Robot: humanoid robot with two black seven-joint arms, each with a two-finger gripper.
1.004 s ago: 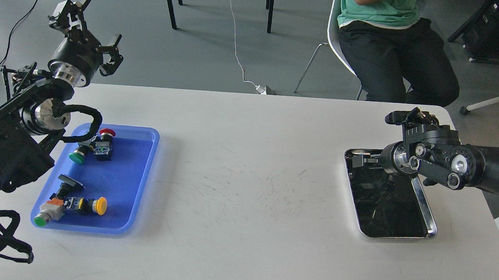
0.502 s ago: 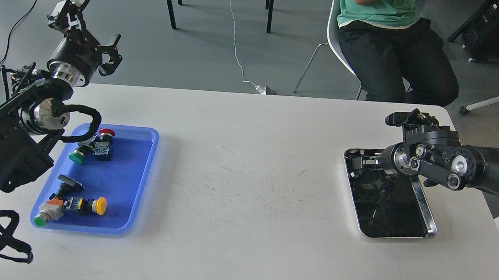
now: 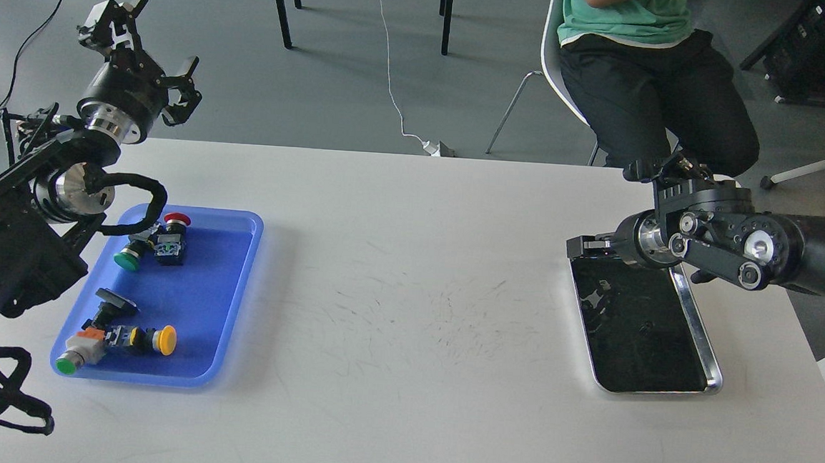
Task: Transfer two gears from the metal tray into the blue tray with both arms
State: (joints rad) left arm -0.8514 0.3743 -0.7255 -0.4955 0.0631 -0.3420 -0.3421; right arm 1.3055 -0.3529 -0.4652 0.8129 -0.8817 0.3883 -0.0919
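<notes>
The metal tray (image 3: 701, 338) lies at the right of the white table, its dark inside full of reflections. I cannot make out the two gears in it or anywhere else. My right gripper (image 3: 586, 246) points left over the tray's far left corner; it is dark and I cannot tell its fingers apart or see anything in them. The blue tray (image 3: 234, 306) lies at the left. My left gripper (image 3: 148, 43) is open and empty, raised beyond the table's far left edge, behind the blue tray.
The blue tray holds several push-button switches: red-capped (image 3: 177, 221), green-capped (image 3: 126, 260), yellow-capped (image 3: 166, 340) and another green one (image 3: 68, 364). A seated person (image 3: 652, 67) is behind the table's far right. Chair legs and cables lie on the floor.
My right gripper has lifted out of the metal tray's far end and moved up and left to its far left corner. The left arm has barely moved.
</notes>
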